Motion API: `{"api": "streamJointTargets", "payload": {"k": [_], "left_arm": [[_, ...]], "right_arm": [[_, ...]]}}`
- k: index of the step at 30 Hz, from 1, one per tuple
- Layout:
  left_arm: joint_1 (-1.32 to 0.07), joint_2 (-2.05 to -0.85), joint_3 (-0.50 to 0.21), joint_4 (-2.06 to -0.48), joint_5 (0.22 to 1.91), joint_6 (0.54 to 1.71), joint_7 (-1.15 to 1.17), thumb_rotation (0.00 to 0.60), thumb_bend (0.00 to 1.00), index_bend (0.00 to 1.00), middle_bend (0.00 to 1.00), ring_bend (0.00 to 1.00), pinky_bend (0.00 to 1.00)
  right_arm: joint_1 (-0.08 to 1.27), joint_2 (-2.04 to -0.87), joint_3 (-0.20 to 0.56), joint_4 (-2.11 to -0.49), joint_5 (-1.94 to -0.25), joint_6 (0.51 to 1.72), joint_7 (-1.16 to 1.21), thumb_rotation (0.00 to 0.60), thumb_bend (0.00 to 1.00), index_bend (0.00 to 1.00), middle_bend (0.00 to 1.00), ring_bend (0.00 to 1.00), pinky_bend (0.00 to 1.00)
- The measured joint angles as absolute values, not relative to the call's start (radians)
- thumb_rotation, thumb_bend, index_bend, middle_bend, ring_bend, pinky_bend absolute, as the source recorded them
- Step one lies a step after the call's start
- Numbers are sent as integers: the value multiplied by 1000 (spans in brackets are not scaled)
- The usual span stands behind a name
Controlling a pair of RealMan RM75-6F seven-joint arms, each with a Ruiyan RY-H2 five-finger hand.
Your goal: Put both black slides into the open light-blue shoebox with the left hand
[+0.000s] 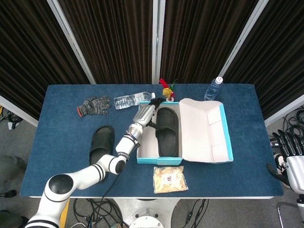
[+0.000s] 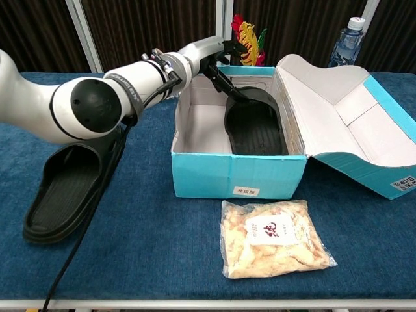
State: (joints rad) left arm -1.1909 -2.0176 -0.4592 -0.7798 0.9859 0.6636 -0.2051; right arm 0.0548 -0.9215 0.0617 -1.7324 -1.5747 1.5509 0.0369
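One black slide lay inside the light-blue shoebox at centre frame; the other slide sat on the table at lower left. The left hand hovered above the box's far rim, fingers spread, holding nothing (right hand at the far right edge, grip unclear).

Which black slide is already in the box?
The slide lying along the right side of the light-blue box is in. The other slide lies on the table, left of the box.
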Motion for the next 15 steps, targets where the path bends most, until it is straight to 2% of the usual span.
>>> {"api": "streamJointTargets", "payload": {"k": [6, 11, 13, 15], "left_arm": [[-1129, -1895, -435, -991, 979, 714, -102, 600, 0, 85, 37, 58, 384], [-1059, -1729, -413, -1257, 949, 765, 5, 600, 0, 86, 38, 90, 394], [-1019, -1623, -396, -1387, 933, 794, 60, 600, 0, 98, 53, 153, 441], [-992, -1553, -382, -1459, 919, 813, 99, 600, 0, 113, 100, 268, 578]], "right_arm": [[60, -926, 62, -1724, -1586, 1549, 46, 600, 153, 0, 48, 0, 21], [68, -929, 63, -1720, -1598, 1545, 50, 600, 153, 0, 48, 0, 21], [70, -928, 63, -1719, -1601, 1545, 51, 600, 153, 0, 48, 0, 21], [70, -927, 63, -1717, -1604, 1548, 53, 600, 153, 0, 48, 0, 21]]}}
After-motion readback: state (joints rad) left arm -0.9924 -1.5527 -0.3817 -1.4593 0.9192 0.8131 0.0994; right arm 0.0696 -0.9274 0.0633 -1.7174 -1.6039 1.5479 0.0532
